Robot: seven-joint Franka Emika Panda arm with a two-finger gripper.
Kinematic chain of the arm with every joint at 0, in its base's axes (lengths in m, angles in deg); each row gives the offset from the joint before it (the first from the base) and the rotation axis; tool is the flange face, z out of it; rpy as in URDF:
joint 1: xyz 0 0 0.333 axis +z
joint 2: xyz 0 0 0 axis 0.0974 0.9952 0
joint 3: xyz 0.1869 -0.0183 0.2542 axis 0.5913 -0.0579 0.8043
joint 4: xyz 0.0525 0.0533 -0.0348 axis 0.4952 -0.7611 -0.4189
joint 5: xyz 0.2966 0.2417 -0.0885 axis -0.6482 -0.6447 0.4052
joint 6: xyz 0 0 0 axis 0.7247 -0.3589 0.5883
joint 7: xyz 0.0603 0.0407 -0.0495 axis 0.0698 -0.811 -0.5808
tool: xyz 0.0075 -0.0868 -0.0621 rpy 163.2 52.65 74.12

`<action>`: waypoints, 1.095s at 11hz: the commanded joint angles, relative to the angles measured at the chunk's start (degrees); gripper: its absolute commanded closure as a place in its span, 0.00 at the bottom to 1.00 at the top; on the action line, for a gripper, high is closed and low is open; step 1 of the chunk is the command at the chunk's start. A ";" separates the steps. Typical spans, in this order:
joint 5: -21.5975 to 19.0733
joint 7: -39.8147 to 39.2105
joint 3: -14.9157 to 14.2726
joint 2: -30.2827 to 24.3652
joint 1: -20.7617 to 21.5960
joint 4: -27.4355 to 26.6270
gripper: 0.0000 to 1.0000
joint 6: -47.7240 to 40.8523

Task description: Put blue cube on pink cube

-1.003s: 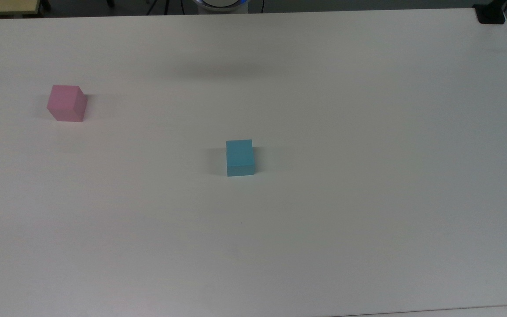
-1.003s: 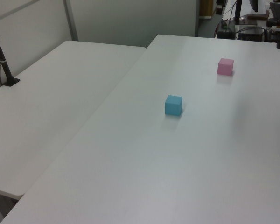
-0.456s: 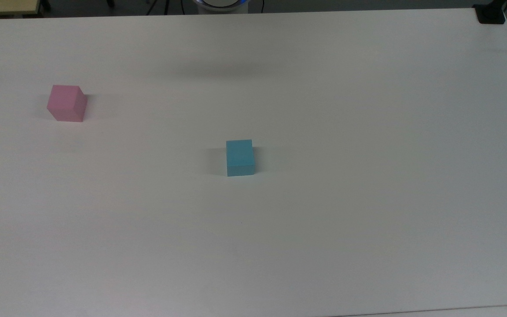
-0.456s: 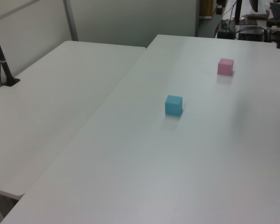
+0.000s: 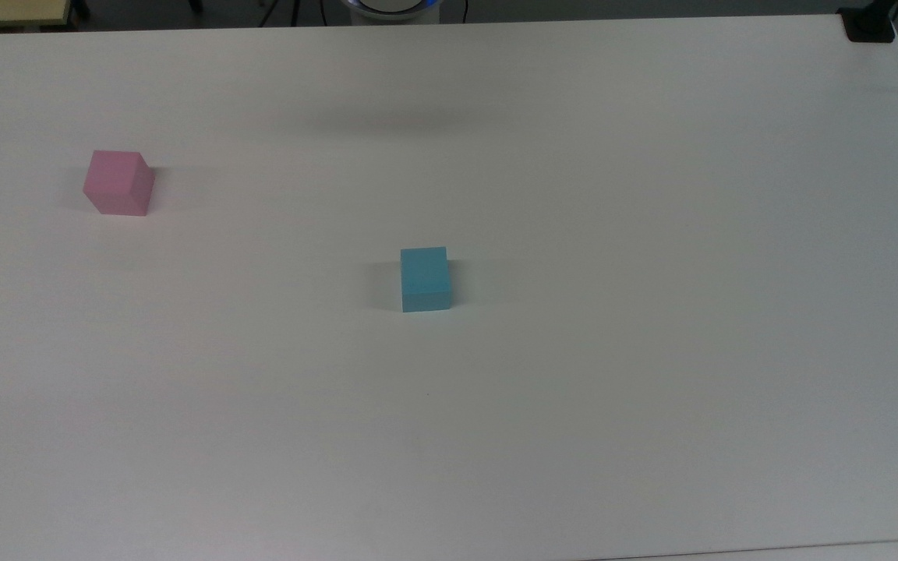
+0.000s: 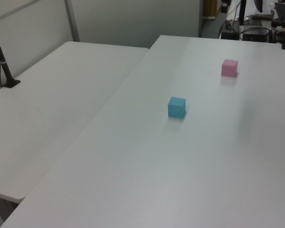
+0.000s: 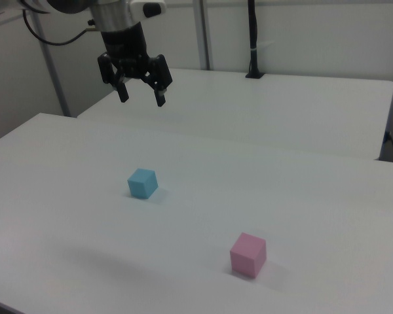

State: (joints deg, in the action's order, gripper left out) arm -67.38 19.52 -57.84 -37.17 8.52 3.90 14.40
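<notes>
white laminate is what you get across the top view: the table point(image 5: 652, 234) carries the blue cube point(image 5: 425, 278) near its middle and the pink cube point(image 5: 118, 182) well apart toward the top view's left, both flat on the surface. you can make out a soft shadow on the table above them and a dark clamp base point(image 5: 870, 23) at the top view's right corner.

the left view gives you the blue cube point(image 6: 176, 106) as a plain matte cyan block, with the pink cube point(image 6: 229, 67) farther back toward the left view's right. you also see a second white table point(image 6: 52, 109) butted against the first, a dark post point(image 6: 2, 61) on it, and a grey wall behind.

the right view gives you the gripper point(image 7: 141, 95), hanging high above the table with its fingers spread and holding nothing. the blue cube point(image 7: 142, 182) sits below and slightly toward the right view's right of it; the pink cube point(image 7: 248, 254) lies nearer the camera.
</notes>
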 commanded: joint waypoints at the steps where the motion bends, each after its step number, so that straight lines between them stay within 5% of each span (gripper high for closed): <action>1: -0.55 0.69 -0.61 -1.66 0.50 -1.45 0.00 -0.81; 12: -0.73 0.77 -0.61 -1.75 0.15 -2.50 0.00 -1.52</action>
State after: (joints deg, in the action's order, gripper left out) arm -67.38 19.53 -57.86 -37.29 8.36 2.93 13.73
